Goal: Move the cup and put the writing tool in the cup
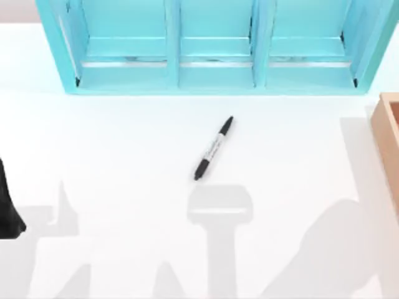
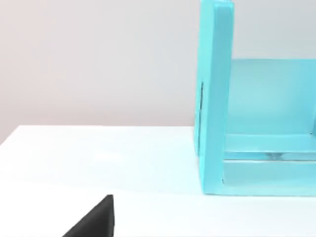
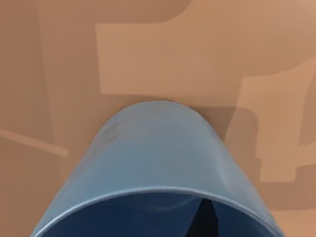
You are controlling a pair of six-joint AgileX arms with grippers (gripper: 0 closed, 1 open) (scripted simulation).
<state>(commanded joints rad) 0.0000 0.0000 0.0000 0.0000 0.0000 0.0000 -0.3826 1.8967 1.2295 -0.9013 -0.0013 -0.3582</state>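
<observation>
- The small plain blue cylindrical cup [image 3: 158,168] sits right under the right wrist camera, over a brown wooden surface — whether the right gripper holds it, I cannot tell.
- The slim black marker pen with a grey barrel [image 1: 213,148] lies mid-bench [image 1: 124,143], long axis diagonal, well left of the wooden box [image 1: 388,134] at the right edge.
- The left arm [image 1: 7,205] waits at the left edge.

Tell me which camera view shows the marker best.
The top view: the marker lies whole on the white table, slanted, in front of the turquoise shelf. The left wrist view looks at the shelf's end and bare table instead; the right wrist view looks at the blue cup against a brown surface.
</observation>
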